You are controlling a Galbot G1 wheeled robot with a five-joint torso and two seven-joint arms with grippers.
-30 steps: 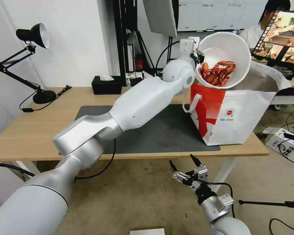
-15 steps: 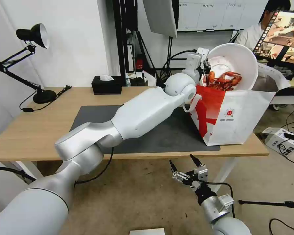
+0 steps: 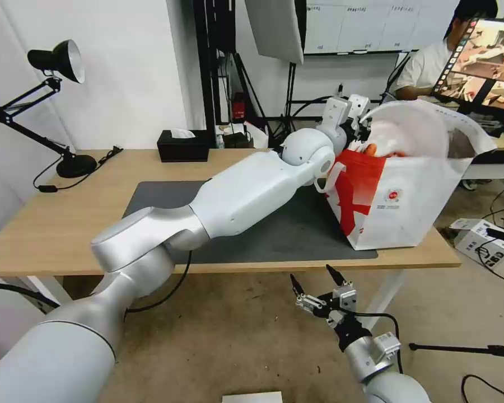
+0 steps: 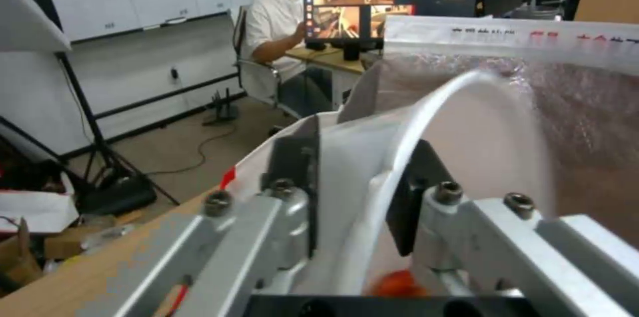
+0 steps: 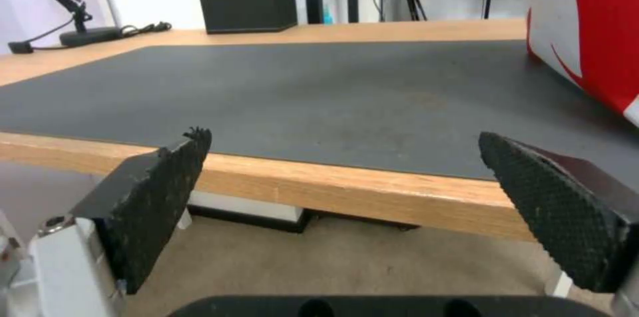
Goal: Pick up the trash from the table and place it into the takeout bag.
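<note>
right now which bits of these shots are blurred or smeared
Head view: the white bowl at the takeout bag mouth is motion-smeared, the table crisp. Left wrist view: the bowl rim loose between the opening pads of the left gripper is streaked. Right wrist view: the open right gripper pads look soft.

The white round bowl [image 3: 414, 126] is mostly sunk behind the front wall of the takeout bag [image 3: 397, 196], so only its upper rim and a sliver of the red crayfish shells [image 3: 372, 149] show, just beyond the left gripper [image 3: 357, 120]. In the left wrist view the bowl's rim [image 4: 413, 157] is smeared by blur between the pads, and an orange-red scrap [image 4: 396, 284] below them is too blurred to identify
</note>
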